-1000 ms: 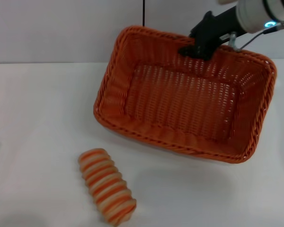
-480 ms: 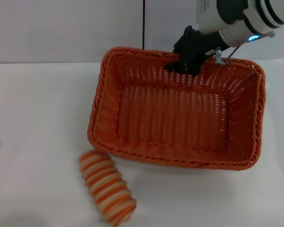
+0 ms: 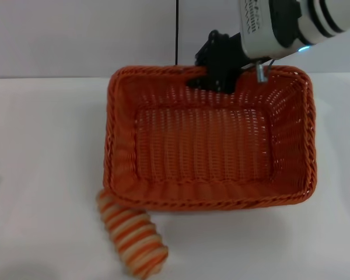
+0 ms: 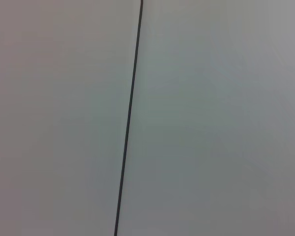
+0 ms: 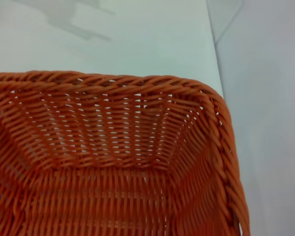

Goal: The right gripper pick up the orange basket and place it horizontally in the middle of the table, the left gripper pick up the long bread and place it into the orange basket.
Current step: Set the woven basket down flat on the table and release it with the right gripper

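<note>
One end effector is at work: the right end effector is clamped on the far rim of the orange basket, at its 12 o'clock edge. Basket is held over mid-table. Long bread lies at its 7 o'clock corner, partly under the rim. Left end effector is out of view.

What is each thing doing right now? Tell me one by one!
orange basket: empty, right way up, held sideways over the table.
long bread: lying on the table, its far end tucked under the basket's near left corner.
right gripper: jaws shut on the basket's far rim.
left gripper: not in view.
</note>
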Motion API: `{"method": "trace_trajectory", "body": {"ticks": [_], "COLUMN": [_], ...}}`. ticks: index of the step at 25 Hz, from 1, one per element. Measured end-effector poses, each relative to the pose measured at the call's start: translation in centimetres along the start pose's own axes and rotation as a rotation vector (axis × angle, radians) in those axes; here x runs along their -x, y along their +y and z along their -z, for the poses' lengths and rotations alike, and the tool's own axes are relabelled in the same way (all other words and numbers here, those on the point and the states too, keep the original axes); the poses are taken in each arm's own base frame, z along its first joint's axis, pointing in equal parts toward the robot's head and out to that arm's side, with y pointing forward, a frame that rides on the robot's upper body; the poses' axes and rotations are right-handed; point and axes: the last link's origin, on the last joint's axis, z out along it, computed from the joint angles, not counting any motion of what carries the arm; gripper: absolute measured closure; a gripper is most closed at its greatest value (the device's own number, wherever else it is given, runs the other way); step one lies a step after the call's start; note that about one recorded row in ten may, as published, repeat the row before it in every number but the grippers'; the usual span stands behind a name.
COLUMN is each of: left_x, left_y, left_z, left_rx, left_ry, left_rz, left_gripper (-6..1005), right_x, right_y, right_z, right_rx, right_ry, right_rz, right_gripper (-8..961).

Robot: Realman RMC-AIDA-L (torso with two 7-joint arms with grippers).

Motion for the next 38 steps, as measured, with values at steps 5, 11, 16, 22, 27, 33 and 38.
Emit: {"method": "trace_trajectory", "body": {"ticks": [5,11,16,22,27,33,38], "left_x": [-0.1,0.0,0.0,0.0,0.0,0.1,0.0], "left_y": [0.0,0.1,0.2,0.3,0.4,0.5,0.4], "left_z": [0.0,0.0,-0.1,-0.2,-0.2,-0.1,0.0], "left_rx": [0.001,0.000,0.002,0.004,0.009,0.011,0.010], "left_ry": [0.004,0.005,0.008,0.010,0.008,0.007,0.005], "left_rz": [0.000,0.005,0.008,0.012,0.014,0.016,0.014], "left_gripper": [188,188,188,188,188,188,188], "right_x": [0.2,-0.3,-0.4,-0.7,-0.8,-0.5,0.0], "right_y": [0.6,1.1,0.9,0.9,0.8,0.9,1.0], "right_z": [-0.6,-1.0,-0.7,-0.8,-0.6,-0.6,-0.8], "right_rx": [0.015,0.013,-0.017,-0.038,-0.058,-0.065,-0.074], "right_ry": [-0.018,-0.014,-0.029,-0.025,-0.036,-0.057,-0.080], "right_rz": [0.051,0.053,0.039,0.029,0.019,0.016,0.017], "right_gripper": [768,759,751,742,698,487,401]}}
